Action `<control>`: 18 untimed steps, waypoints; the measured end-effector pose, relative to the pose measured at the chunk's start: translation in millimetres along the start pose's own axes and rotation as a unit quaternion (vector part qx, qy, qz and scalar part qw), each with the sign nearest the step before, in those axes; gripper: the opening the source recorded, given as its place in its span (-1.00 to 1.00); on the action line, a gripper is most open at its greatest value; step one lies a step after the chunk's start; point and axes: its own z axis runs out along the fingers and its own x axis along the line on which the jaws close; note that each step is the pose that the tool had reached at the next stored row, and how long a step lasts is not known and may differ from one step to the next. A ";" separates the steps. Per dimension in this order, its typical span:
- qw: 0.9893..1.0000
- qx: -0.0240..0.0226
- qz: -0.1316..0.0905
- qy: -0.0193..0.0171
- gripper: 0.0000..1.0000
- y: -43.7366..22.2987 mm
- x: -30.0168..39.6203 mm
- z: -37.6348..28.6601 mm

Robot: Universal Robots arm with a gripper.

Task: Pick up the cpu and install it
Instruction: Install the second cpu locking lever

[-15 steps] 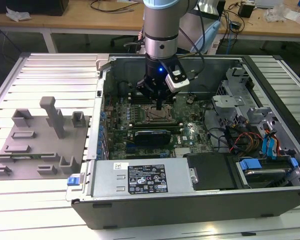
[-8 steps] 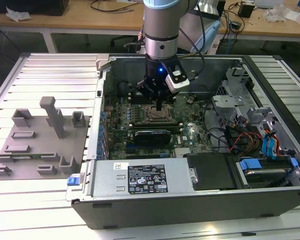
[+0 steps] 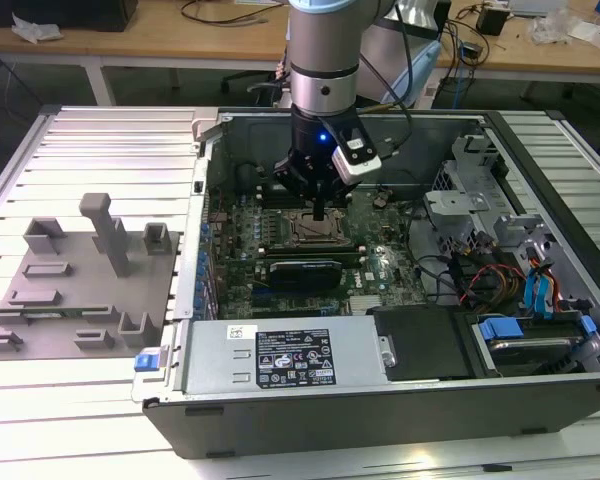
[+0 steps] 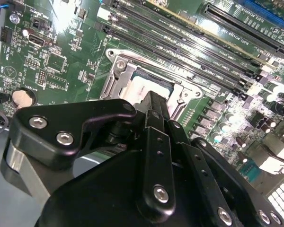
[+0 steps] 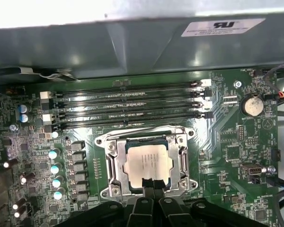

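In the exterior view the black gripper [image 3: 321,212] hangs over the socket [image 3: 315,230] near the middle of the green board [image 3: 380,265]. In the first wrist view the cpu [image 5: 147,163], a flat square with a matte silvery lid, lies in the metal socket frame [image 5: 114,163], fingers pressed together at its edge. In the second wrist view black links hide most of the cpu [image 4: 143,90]

A slatted metal table [image 3: 110,140] carries an open computer case [image 3: 380,400] beside a grey fixture plate [image 3: 70,300].
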 end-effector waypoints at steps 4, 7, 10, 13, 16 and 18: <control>1.000 0.000 0.000 0.000 -0.79 -3.5 -0.3 -0.2; 1.000 0.000 0.000 0.000 -0.79 -8.9 -0.8 0.2; 1.000 0.000 0.000 0.000 -0.79 -14.3 -1.2 0.7; 1.000 0.000 0.000 0.000 -0.79 -25.2 -2.1 1.5; 1.000 0.000 0.000 0.000 -0.79 -29.7 -2.5 1.9; 1.000 -0.001 -0.009 -0.001 -0.79 -30.4 -2.5 2.2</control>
